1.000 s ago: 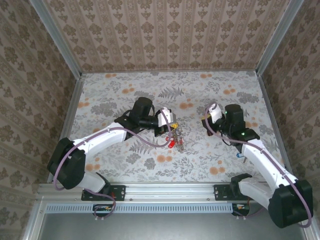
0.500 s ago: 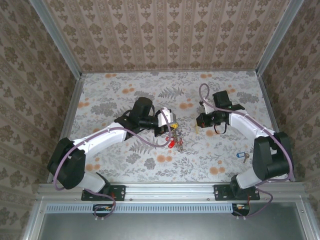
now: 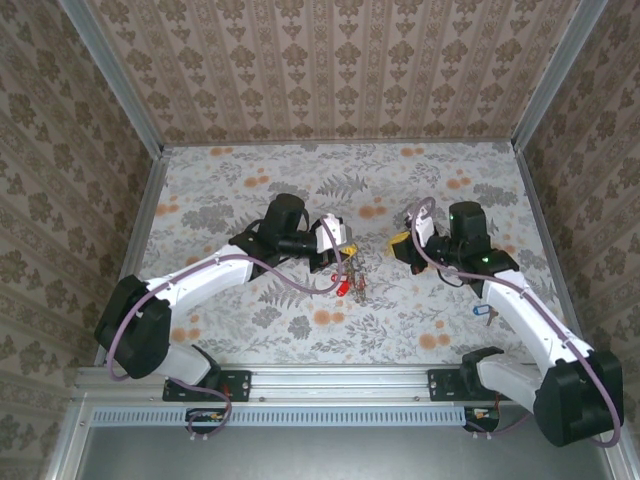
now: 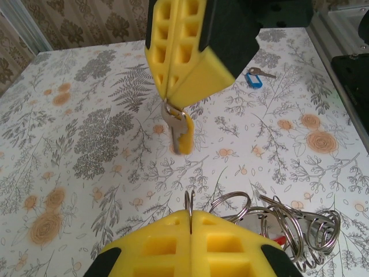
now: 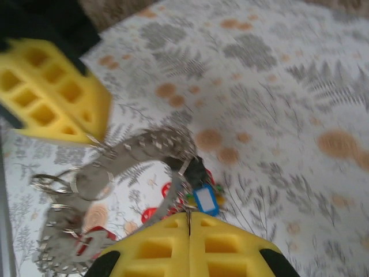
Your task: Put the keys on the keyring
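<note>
yellow-tagged key (image 4: 178, 128) pinched in right tool (image 4: 171, 103)

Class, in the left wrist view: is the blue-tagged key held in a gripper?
No, the blue-tagged key lies loose on the table, with nothing touching it.

Both arms bend inward, wrists angled toward each other; the left claw (image 3: 339, 263) and right claw (image 3: 399, 245) sit close, tips facing, jaws pressed together.

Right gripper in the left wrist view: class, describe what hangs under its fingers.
Under the right gripper hangs a silver key with a yellow tag; its top is hidden inside the shut grip.
</note>
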{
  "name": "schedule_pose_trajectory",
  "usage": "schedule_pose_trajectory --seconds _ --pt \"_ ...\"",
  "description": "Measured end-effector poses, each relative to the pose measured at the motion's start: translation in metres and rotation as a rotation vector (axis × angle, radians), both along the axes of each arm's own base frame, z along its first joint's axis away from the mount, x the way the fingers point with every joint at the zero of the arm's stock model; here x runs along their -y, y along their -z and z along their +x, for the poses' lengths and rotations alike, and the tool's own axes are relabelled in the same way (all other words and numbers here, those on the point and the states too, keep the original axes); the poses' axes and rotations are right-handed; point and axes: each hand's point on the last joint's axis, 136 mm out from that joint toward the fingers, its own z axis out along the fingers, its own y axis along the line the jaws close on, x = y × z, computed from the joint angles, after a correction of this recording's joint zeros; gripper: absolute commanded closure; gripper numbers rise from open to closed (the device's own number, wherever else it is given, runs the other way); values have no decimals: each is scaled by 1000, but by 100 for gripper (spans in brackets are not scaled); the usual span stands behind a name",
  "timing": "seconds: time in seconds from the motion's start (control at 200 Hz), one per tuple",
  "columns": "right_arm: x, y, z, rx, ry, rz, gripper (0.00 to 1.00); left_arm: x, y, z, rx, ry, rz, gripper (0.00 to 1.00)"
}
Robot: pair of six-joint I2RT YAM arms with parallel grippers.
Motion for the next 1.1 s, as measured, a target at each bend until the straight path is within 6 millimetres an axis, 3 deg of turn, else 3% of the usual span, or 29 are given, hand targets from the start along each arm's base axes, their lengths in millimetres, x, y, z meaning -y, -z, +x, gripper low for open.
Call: schedule_pose_trajectory --seconds 0.19,0.52,1.1 --pt "-14 -14 -14 84 -119 21 100 3 -1 -3 -9 8 -15 100" --pt "-36 -12 -28 102 -231 22 100 5 -4 -5 -12 9 -32 100" --pt "-53 -9 -19 134 -258 28 100 8 -3 -8 -36 1 -52 100"
